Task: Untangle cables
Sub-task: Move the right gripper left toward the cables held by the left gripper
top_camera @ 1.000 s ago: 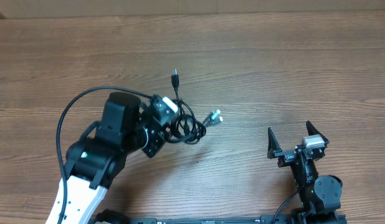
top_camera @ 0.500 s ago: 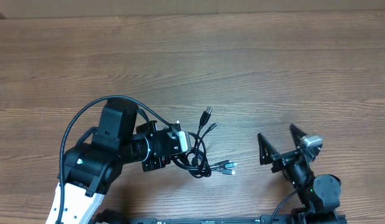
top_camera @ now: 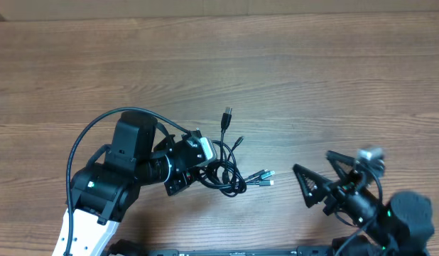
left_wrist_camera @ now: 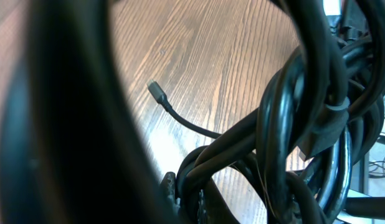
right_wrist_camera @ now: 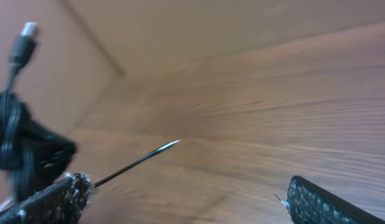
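- One wood-grain table (top_camera: 276, 64) fills the overhead view; a pale tan strip (top_camera: 205, 7) runs along its far edge.
- L arm (top_camera: 109, 181): black upper body on a white base, near-left, reaching right toward table centre.
- R arm (top_camera: 404, 217): black, near-right corner, small green light on it, angled left.
- Thick black arm cord (top_camera: 84, 135) loops out over the L arm; it's robot wiring, separate from the bundle.
- The cables (top_camera: 223, 174): thin black cords bunched in a small knot just right of the L wrist, roughly mid-table on the near side. In the L wrist view the cables (left_wrist_camera: 304, 124) crowd the lens and block most of the table.
- Left gripper (top_camera: 203, 165): jaws pinched tight on the knot's left side.
- Right gripper (top_camera: 311, 160): jaws spread wide, nothing between them, apart from the knot w/ bare wood between. R wrist view shows both textured fingers (right_wrist_camera: 49, 199) far apart and the knot blurred at far left.
- Black plug end (top_camera: 227, 114) sticks up-table from the knot.
- Silver plug ends (top_camera: 266, 176) fan out right, toward the right gripper.
- One small plug (left_wrist_camera: 156, 89) hangs above the wood on a loose cord, per L wrist view.
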`<action>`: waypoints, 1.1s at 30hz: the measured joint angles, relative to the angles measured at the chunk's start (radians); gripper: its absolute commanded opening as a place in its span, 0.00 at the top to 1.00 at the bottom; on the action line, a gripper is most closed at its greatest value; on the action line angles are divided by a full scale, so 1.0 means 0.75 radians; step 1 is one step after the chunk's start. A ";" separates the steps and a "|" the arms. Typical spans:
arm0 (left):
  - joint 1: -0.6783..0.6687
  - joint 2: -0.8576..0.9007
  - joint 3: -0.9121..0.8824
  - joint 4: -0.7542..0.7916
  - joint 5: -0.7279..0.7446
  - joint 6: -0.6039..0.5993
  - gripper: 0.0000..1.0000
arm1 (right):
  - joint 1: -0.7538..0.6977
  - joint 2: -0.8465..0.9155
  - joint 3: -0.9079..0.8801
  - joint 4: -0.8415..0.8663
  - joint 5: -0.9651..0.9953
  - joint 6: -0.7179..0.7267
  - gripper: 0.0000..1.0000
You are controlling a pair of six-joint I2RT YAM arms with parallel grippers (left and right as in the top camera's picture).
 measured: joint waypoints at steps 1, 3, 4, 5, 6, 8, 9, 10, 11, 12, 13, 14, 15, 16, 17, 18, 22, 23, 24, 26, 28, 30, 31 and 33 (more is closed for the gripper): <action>-0.001 0.000 -0.001 0.003 0.002 -0.011 0.96 | 0.001 0.061 0.028 0.013 -0.079 -0.012 0.00; -0.001 0.000 0.000 -0.006 0.006 -0.026 0.96 | 0.001 0.172 0.060 0.113 -0.291 -0.028 0.00; 0.000 0.000 0.000 -0.009 0.015 -0.031 0.96 | 0.000 0.210 0.063 0.163 -0.406 -0.033 0.00; 0.000 0.000 0.000 -0.011 0.022 -0.036 0.96 | 0.001 0.234 0.063 0.211 -0.499 -0.034 0.00; -0.001 0.001 0.000 -0.009 0.035 -0.040 0.96 | 0.001 0.275 0.065 0.300 -0.673 -0.036 0.00; -0.001 0.015 0.000 -0.009 0.070 -0.044 0.96 | 0.001 0.304 0.065 0.381 -0.850 -0.039 0.00; 0.000 0.033 0.000 -0.007 0.110 -0.044 0.96 | 0.001 0.310 0.065 0.408 -0.925 -0.021 0.00; 0.000 0.049 0.000 -0.003 0.147 -0.044 0.96 | 0.001 0.312 0.065 0.419 -0.957 -0.014 0.00; 0.000 0.070 0.000 0.020 0.207 -0.044 0.96 | 0.001 0.312 0.065 0.439 -1.014 0.017 0.00; -0.001 0.093 0.000 0.040 0.271 -0.044 0.96 | 0.001 0.312 0.065 0.453 -1.042 0.043 0.01; -0.001 0.100 -0.001 0.050 0.287 -0.044 0.96 | 0.001 0.312 0.065 0.462 -1.048 0.058 0.03; -0.001 0.110 0.000 0.070 0.308 -0.044 0.96 | 0.001 0.312 0.065 0.468 -1.048 0.077 0.03; -0.002 0.117 0.000 0.081 0.319 -0.044 0.96 | 0.001 0.312 0.065 0.470 -1.045 0.089 0.04; -0.006 0.128 -0.001 0.087 0.328 -0.044 0.96 | 0.001 0.312 0.065 0.469 -1.036 0.117 0.05; -0.015 0.138 0.000 0.092 0.332 -0.044 0.96 | 0.001 0.312 0.065 0.468 -1.023 0.136 0.05; -0.038 0.150 0.000 0.097 0.336 -0.044 0.96 | 0.001 0.312 0.065 0.468 -1.014 0.159 0.06; -0.169 0.164 0.000 0.119 0.280 -0.044 0.96 | 0.001 0.312 0.065 0.468 -0.996 0.204 0.09; -0.218 0.168 0.000 0.123 0.246 -0.044 0.96 | 0.001 0.312 0.065 0.468 -0.991 0.211 0.12; -0.266 0.173 -0.001 0.128 0.197 -0.044 0.96 | 0.001 0.312 0.065 0.468 -0.983 0.217 0.13; -0.344 0.181 0.000 0.163 0.078 -0.053 0.96 | 0.000 0.312 0.065 0.451 -0.966 0.233 0.14; -0.394 0.182 -0.001 0.221 -0.042 -0.093 0.96 | 0.001 0.315 0.065 0.437 -0.944 0.248 0.19; -0.410 0.183 -0.001 0.283 -0.119 -0.127 0.96 | 0.001 0.331 0.065 0.404 -0.927 0.256 0.28; -0.410 0.183 -0.001 0.304 -0.141 -0.142 0.96 | 0.001 0.351 0.065 0.401 -0.922 0.263 0.30; -0.413 0.183 -0.001 0.351 -0.170 -0.155 0.96 | 0.001 0.372 0.065 0.399 -0.914 0.266 0.31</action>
